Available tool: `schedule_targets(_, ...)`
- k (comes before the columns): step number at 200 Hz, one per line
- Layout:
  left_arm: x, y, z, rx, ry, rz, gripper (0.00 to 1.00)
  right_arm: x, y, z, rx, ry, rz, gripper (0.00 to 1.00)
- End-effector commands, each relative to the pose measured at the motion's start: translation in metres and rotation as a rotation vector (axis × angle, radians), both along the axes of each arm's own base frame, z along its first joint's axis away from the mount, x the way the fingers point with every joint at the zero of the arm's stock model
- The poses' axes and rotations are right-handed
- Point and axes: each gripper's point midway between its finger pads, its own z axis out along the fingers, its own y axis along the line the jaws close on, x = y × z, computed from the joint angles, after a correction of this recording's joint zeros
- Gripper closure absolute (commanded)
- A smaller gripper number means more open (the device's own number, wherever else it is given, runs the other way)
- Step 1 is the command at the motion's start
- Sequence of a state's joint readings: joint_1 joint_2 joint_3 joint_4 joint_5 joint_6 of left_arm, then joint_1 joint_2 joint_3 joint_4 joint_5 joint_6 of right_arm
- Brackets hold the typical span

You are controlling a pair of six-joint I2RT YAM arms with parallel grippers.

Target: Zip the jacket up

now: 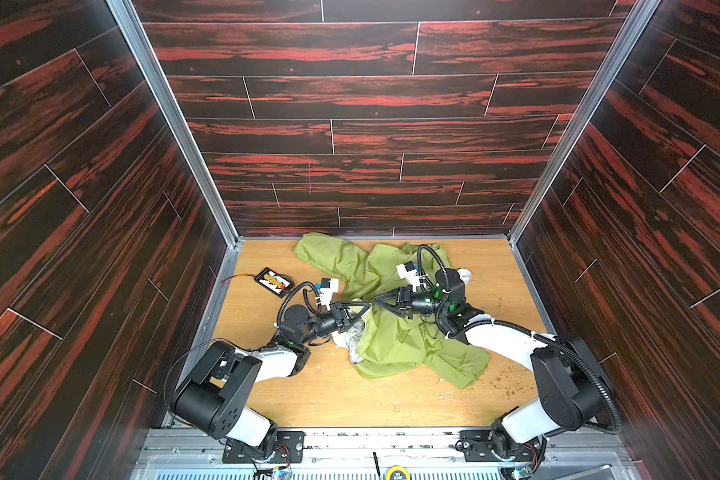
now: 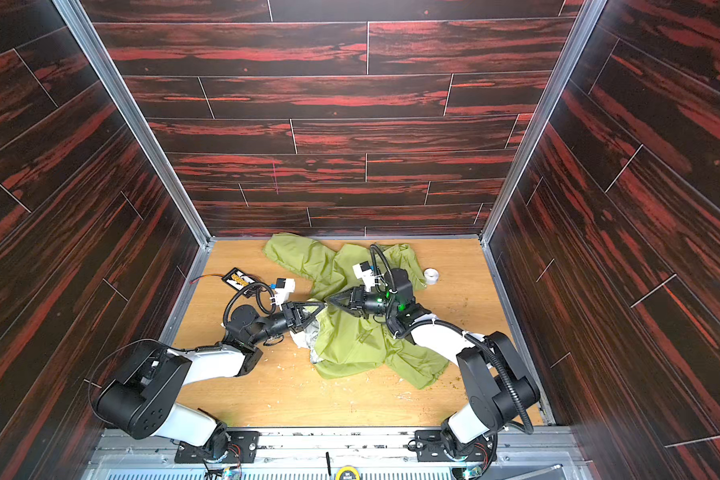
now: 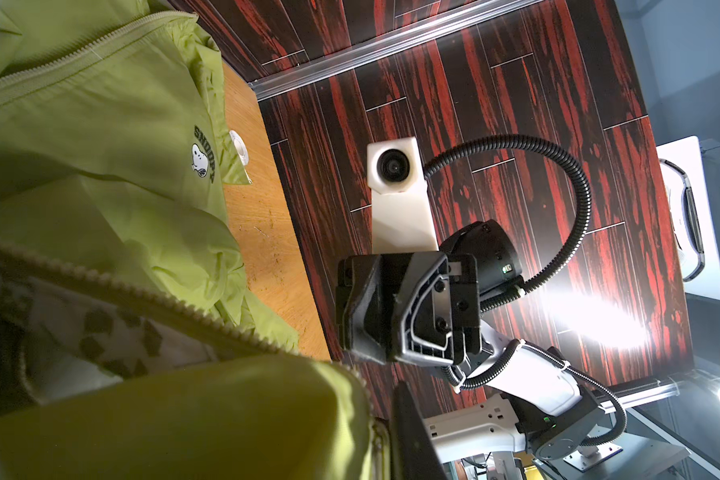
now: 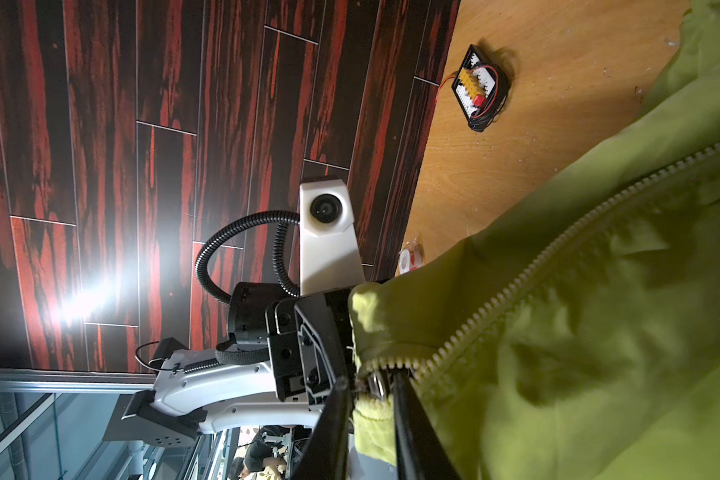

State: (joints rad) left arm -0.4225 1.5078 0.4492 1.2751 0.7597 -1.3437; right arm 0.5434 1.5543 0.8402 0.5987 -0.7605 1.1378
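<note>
At the zipper edge of the jacket: left hand clamped on it, right hand unclear.

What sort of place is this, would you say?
Most likely a robot test cell in a lab: a left arm and a right arm bolted to a metal rail, a wooden tabletop boxed in by wood-patterned wall panels, and a jacket lying there to be worked on.
</note>
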Motion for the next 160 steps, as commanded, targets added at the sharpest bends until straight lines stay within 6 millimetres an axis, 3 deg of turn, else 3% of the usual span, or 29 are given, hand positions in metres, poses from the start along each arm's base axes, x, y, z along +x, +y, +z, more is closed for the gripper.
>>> schedule_targets(1, -0.003, 0.001, 0.029, -0.039, -0.082, -0.015, 1.00, 0.001, 0.004, -0.012, -0.003, 0.023, 0.013, 0.78)
schedule_targets(160, -0.003, 0.001, 0.027, -0.037, -0.072, -0.015, 1.00, -0.006, 0.016, -0.012, 0.026, 0.029, 0.050, 0.82)
